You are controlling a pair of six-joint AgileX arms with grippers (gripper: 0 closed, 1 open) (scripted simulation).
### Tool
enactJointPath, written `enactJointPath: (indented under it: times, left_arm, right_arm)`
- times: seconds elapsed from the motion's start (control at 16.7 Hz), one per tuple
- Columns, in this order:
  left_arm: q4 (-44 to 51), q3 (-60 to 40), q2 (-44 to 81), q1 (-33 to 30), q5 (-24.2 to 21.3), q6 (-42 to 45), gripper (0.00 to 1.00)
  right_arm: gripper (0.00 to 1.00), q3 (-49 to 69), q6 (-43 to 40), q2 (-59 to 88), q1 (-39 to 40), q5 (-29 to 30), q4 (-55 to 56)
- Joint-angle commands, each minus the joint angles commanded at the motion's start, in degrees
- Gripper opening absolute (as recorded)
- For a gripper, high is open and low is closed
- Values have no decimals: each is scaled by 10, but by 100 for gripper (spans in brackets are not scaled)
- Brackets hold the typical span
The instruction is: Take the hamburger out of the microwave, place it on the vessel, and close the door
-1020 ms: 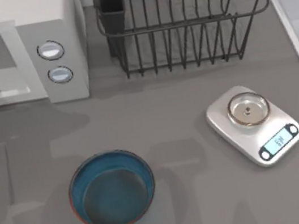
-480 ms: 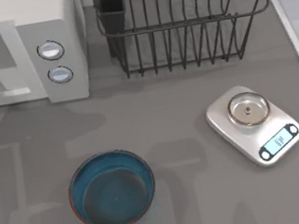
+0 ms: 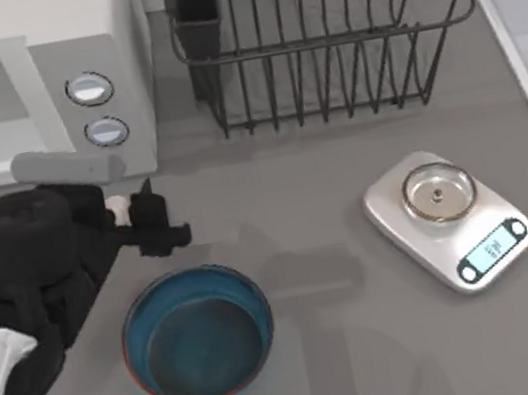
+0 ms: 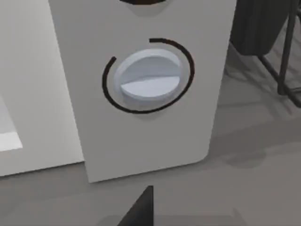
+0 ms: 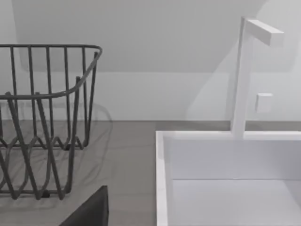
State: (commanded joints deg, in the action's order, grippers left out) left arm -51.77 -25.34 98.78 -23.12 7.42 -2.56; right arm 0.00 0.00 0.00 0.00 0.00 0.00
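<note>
**Q:** Jaws first: what are they doing on the left gripper (image 3: 151, 221)?

**A:** They are clenching on the hamburger (image 3: 117, 210), which is showing as a small cream lump tucked against the black fingers (image 3: 148, 203).

**Q:** How is the left arm (image 3: 34, 246) lying?

**A:** It is reaching in from the table's front left corner. Its bulky black wrist is sitting behind the jaws, and the gripper is pointing toward the table's right.

**Q:** What is sitting around the jaws?

**A:** The bowl (image 3: 127, 332) is standing near them, on the side toward the table's front, and it is holding nothing. The microwave (image 3: 116, 40) is standing just beyond them at the back, with its grey cavity lying open. The left wrist camera is facing the microwave's lower knob (image 4: 148, 80) on the white side panel.

**Q:** And farther off?

**A:** The kitchen scale (image 3: 445, 218) is resting well apart from the jaws, toward the right. The wire dish rack (image 3: 318, 36) is standing behind it.

**Q:** And the right gripper (image 5: 89, 212)?

**A:** I cannot tell its state. Its wrist camera is facing the rack's end (image 5: 47, 117) and a white basin (image 5: 162, 179).
</note>
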Motion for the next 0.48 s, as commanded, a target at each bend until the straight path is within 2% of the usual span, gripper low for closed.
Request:
enactJointPath:
  times: [0.24, 0.48]
  left_arm:
    - [-3, 98, -59, -172, 101, -39, 0]
    - [-4, 163, -101, -268, 166, -64, 0]
  right_arm:
    - [100, 0, 0, 0, 0, 0, 0]
    - [100, 0, 0, 0, 0, 0, 0]
